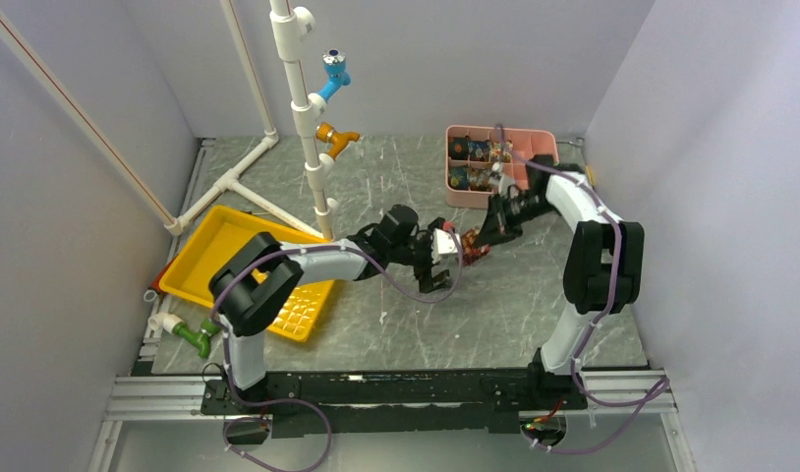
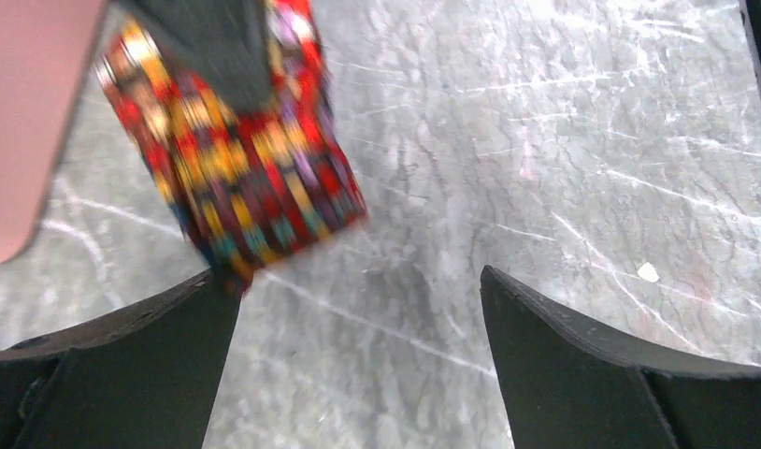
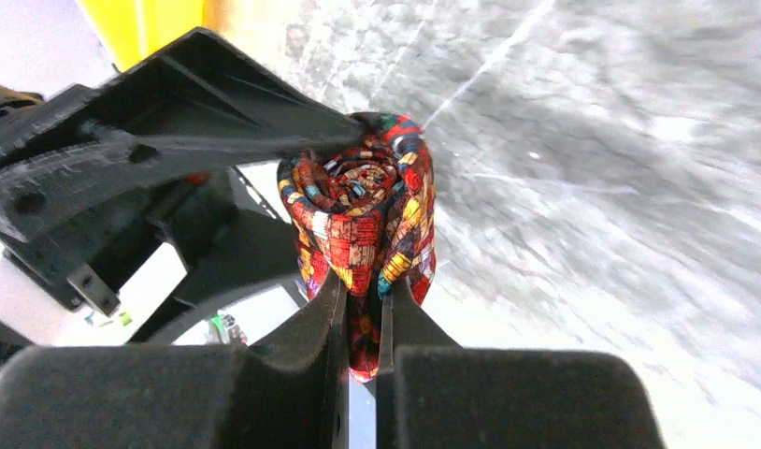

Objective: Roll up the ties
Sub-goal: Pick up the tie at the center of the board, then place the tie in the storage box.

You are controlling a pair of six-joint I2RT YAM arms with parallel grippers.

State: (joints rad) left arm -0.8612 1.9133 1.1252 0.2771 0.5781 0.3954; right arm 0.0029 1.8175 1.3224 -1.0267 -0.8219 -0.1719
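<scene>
Grey marbled tabletop (image 1: 406, 324) seen from above: both arms meet mid-table, in front of a pink plastic compartment tray (image 1: 453, 192). Left wrist: the left gripper (image 2: 358, 281) gapes wide and empty, just beside the red, dark and gold patterned fabric tie roll (image 2: 246, 178). Right wrist: the right gripper (image 3: 363, 290) is pinched nearly closed on that roll's lower edge.

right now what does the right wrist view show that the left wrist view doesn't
Only the right wrist view: the spiral end of the rolled tie, pinched in the shut right gripper, and a corner of the yellow tray.
Only the left wrist view: the left gripper seen with its jaws wide apart and only bare tabletop between them, plus an edge of the pink box.
Both: the same red, dark and gold rolled tie, and the grey marbled table.
</scene>
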